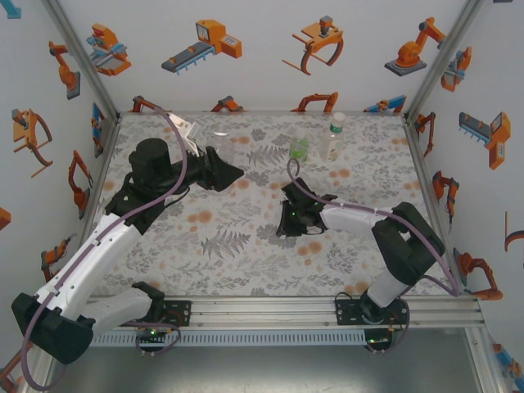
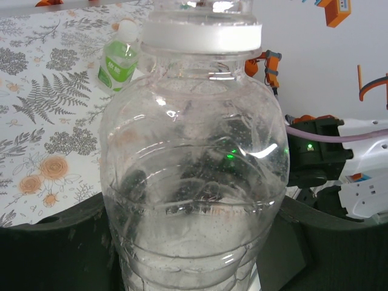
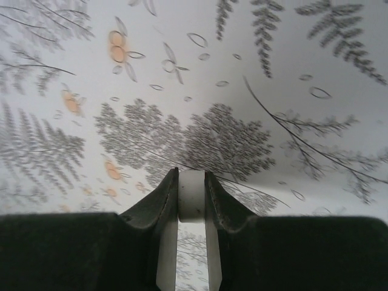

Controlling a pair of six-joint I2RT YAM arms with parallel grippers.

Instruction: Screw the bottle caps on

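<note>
- The right gripper (image 3: 191, 203) has its fingertips pinched on a small white cap (image 3: 191, 193), just above the table (image 3: 182, 79).
- The left gripper (image 2: 194, 257) is clamped around the clear bottle (image 2: 194, 170).
- The green bottle (image 2: 118, 63) stands well beyond it.

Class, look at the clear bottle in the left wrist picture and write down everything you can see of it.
The clear bottle is see-through plastic, looking empty, with a rounded shoulder, ridges across its lower body and a white band round the neck. It stands neck-up in the left wrist view, clamped between dark fingers at both sides of its lower body. Its base is out of frame.
</note>
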